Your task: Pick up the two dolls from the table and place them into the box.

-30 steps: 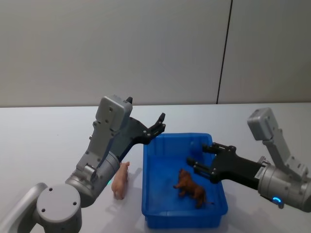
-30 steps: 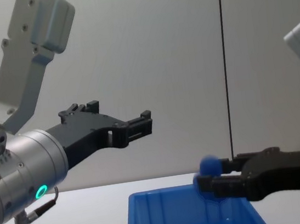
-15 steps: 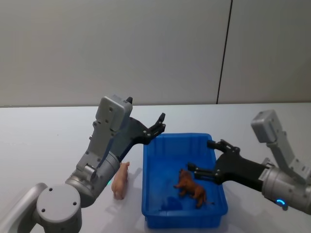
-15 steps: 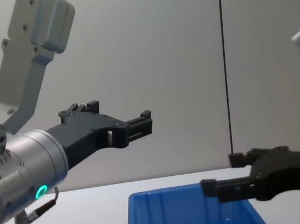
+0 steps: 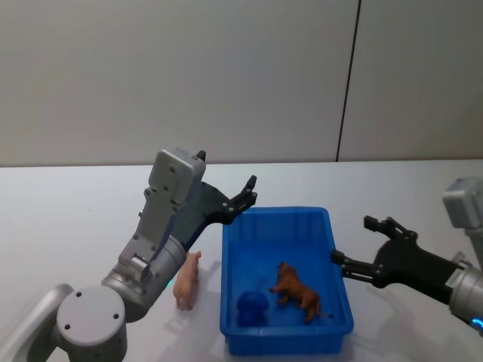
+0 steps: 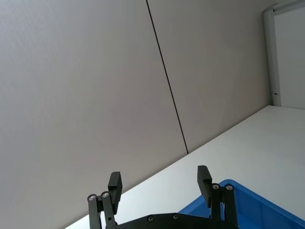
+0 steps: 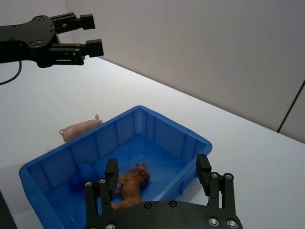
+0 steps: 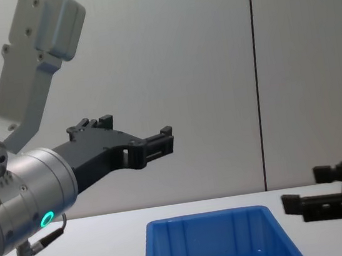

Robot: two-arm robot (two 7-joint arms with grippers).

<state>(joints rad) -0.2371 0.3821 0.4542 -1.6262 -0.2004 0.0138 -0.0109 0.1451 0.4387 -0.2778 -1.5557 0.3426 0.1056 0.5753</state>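
The peach-pink pig doll (image 5: 186, 280) (image 7: 78, 129) lies on the white table (image 5: 75, 219) just left of the blue box (image 5: 275, 215) (image 7: 143, 110) (image 8: 208, 216). Inside the box lie a brown animal doll (image 5: 296, 290) (image 7: 131, 183) and a dark blue rounded toy (image 5: 253, 305) (image 7: 78, 179). My left gripper (image 5: 245, 194) (image 8: 163, 141) (image 6: 159, 177) hangs open and empty in the air above the box's far left corner. To the right of the box, beyond its rim, my right gripper (image 5: 362, 249) (image 8: 305, 187) (image 7: 157, 167) is open and empty.
A grey wall with a dark vertical seam (image 5: 347, 83) stands behind the table. Bare tabletop stretches left of the pig and to the right of the box (image 5: 392, 188).
My right gripper pulled back to the right from over the box, and the dark blue toy seen at its fingertips a second ago now lies inside the box. The left arm stayed still.
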